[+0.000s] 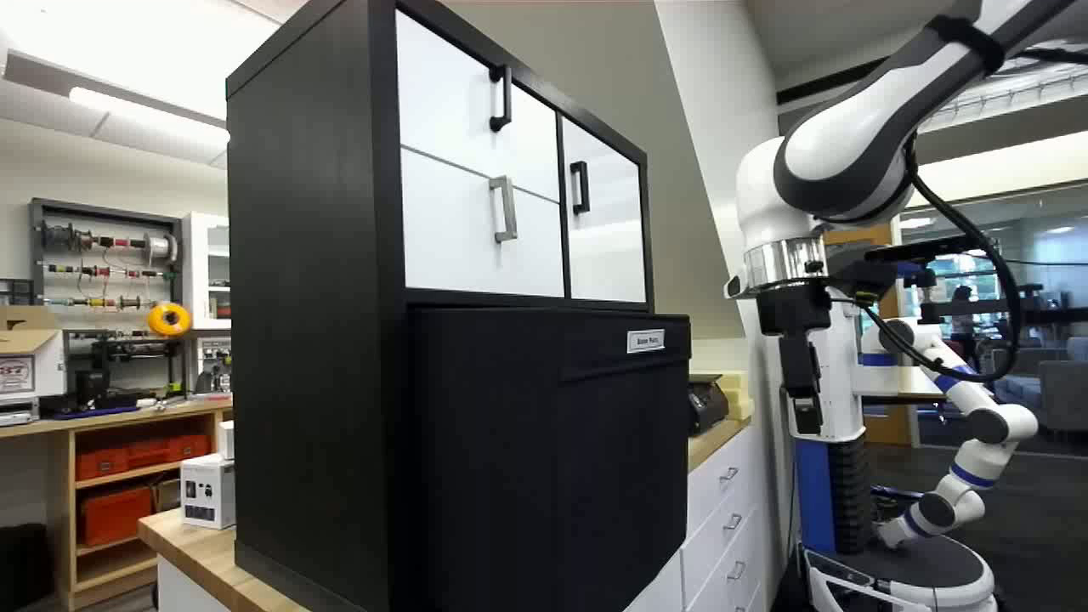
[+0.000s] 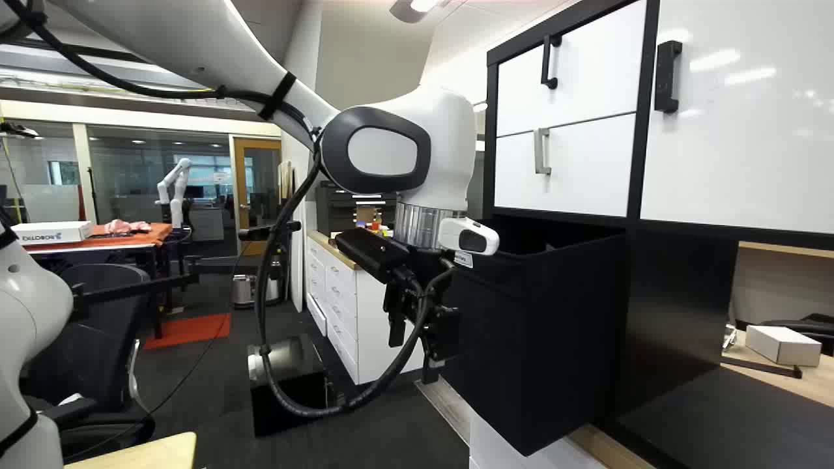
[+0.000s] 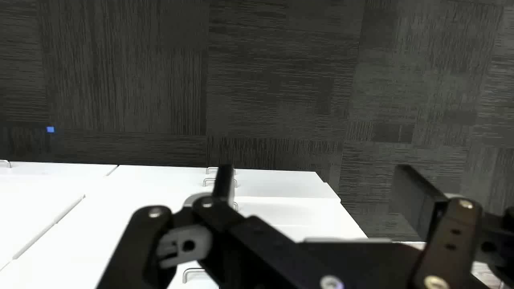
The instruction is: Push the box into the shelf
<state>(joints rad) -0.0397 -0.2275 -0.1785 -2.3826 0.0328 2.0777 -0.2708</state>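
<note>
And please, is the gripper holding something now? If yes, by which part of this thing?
Nothing is held: the gripper is open, and between its spread fingers the wrist view shows only floor and white drawers beyond.

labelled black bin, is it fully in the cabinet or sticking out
Sticking out: in both exterior views the labelled black bin juts past the front of the black-framed cabinet.

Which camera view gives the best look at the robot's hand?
The wrist view: the hand is close up, its two fingers plainly apart, though the frame crops it. Both exterior views show the hand smaller, its dark parts blending together, so its opening is harder to read.
</note>
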